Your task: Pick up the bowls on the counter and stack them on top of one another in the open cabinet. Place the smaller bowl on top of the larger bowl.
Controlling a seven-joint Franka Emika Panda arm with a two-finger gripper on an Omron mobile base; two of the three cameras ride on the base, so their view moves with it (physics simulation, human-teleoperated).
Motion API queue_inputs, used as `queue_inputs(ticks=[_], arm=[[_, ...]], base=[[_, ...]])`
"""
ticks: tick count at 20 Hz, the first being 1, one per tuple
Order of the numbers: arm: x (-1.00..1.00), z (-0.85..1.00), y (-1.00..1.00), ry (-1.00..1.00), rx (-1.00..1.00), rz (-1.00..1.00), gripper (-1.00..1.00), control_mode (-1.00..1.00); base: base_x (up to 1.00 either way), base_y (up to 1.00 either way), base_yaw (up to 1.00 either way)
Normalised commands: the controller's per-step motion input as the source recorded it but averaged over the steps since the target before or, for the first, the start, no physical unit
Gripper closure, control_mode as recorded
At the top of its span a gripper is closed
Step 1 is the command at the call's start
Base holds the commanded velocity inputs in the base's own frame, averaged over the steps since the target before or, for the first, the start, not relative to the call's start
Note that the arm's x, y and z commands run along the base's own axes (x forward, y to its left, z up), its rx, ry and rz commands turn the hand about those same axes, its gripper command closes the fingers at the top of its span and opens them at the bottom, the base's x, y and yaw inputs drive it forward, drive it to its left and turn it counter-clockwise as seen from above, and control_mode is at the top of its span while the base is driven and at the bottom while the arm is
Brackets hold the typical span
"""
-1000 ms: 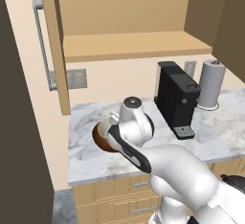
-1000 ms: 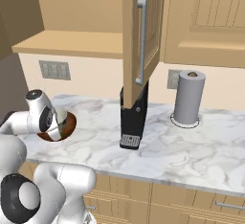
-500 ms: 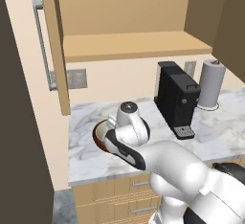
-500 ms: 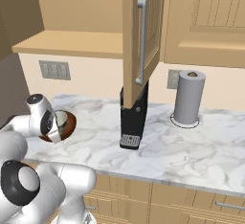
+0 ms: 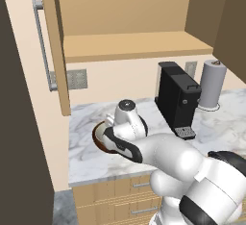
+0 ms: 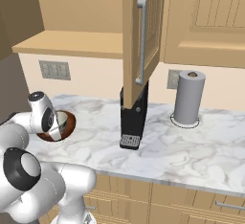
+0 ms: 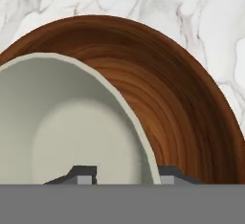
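On the marble counter [image 7: 191,7] sits the larger bowl [image 7: 177,89], wide and dark reddish-brown. The smaller bowl [image 7: 62,122], pale grey-green, rests inside it toward one side. My gripper [image 7: 127,174] hangs just above them, open, with its fingertips [image 7: 170,173] on either side of the smaller bowl's rim. From the base, the brown bowl [image 5: 98,140] [image 6: 69,122] peeks out beside my hand at the counter's left end. Above stands the open cabinet [image 5: 134,46] [image 6: 72,43] with a bare shelf.
A black coffee machine [image 5: 178,99] [image 6: 134,117] stands right of the bowls, with a paper towel roll [image 5: 211,83] [image 6: 189,97] farther right. The open cabinet door [image 5: 53,41] [image 6: 139,36] hangs over the counter. A dark tall panel [image 5: 19,123] borders the left side.
My hand has eased slightly left and down over the brown bowl, and its fingers have parted from shut.
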Motion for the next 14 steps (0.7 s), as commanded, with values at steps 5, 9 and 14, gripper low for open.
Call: queue_inputs(ticks=[5,9,14], arm=[[0.00,-0.03,-0.03,0.00,0.01,0.00,-1.00,-1.00],[-0.24,0.01,-0.14,0.00,0.01,-0.01,-1.00,-1.00],[-0.24,0.05,-0.10,-0.01,0.01,0.00,-1.00,-1.00]], base=[[0.00,0.00,0.00],[0.00,0.00,0.00],[0.00,0.00,0.00]])
